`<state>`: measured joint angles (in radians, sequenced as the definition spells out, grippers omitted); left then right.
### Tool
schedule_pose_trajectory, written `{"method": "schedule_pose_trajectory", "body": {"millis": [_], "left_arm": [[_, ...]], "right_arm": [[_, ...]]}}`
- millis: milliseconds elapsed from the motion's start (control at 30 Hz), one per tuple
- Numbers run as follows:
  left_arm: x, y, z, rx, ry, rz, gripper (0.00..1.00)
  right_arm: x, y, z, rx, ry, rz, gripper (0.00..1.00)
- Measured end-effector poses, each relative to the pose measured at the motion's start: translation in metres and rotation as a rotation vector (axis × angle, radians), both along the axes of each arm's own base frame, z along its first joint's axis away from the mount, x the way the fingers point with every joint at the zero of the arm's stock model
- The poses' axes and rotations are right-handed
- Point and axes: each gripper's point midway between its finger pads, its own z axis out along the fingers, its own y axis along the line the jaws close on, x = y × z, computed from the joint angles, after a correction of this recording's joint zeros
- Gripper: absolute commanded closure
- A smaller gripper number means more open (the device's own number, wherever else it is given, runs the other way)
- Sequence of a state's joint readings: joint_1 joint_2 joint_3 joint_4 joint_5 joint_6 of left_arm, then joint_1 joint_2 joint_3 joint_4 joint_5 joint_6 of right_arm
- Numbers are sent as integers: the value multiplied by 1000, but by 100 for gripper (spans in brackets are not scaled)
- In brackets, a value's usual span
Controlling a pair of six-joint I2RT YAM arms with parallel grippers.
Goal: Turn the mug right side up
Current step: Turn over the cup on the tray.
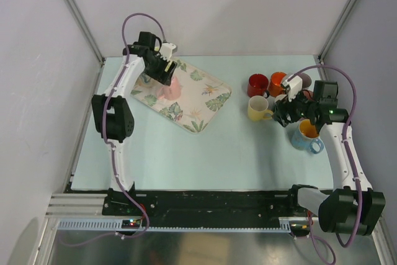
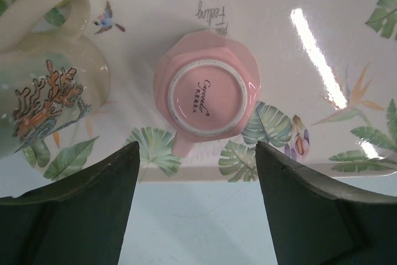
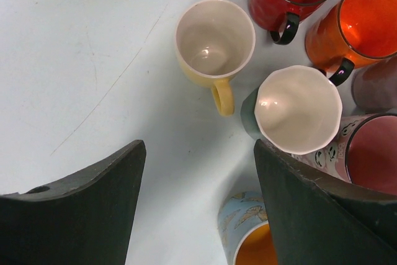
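Item: pink mug [image 2: 208,91], base up on the tray [image 2: 322,4]. Not yet turned, so the whole task is left.
My left end effector [image 2: 197,152]: spread wide, empty, near the mug, apart from it.
My right end effector [image 3: 198,147]: spread, empty, over upright mugs [image 3: 214,38] on the worktop [image 3: 93,91].

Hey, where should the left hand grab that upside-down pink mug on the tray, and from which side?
Probably across the faceted body of the pink mug, coming from above with the open left hand. Its base faces up, so the rim is unreachable, and its handle points toward the tray edge, leaving both flanks free.
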<state>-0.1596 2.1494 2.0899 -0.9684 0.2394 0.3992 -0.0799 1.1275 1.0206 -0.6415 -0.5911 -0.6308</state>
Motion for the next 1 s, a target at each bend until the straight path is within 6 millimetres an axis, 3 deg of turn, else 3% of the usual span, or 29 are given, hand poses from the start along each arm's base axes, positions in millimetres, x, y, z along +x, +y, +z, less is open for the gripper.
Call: {"method": "schedule_pose_trajectory", "body": {"millis": [200, 400, 567, 667, 867, 1000], "left_arm": [[-7, -13, -13, -9, 35, -29, 23], [-36, -48, -33, -54, 129, -68, 25], [-56, -69, -29, -87, 158, -84, 25], [-64, -62, -32, -61, 172, -61, 25], [-59, -40, -42, -11, 192, 124, 28], [-49, -36, -54, 0, 196, 210, 37]], "right_arm": [[-1, 0, -3, 5, 8, -4, 24], [2, 1, -2, 7, 1, -3, 23], [3, 3, -3, 7, 0, 5, 24], [3, 4, -3, 7, -1, 5, 24], [0, 7, -9, 13, 14, 10, 24], [-1, 11, -10, 14, 16, 23, 24]]}}
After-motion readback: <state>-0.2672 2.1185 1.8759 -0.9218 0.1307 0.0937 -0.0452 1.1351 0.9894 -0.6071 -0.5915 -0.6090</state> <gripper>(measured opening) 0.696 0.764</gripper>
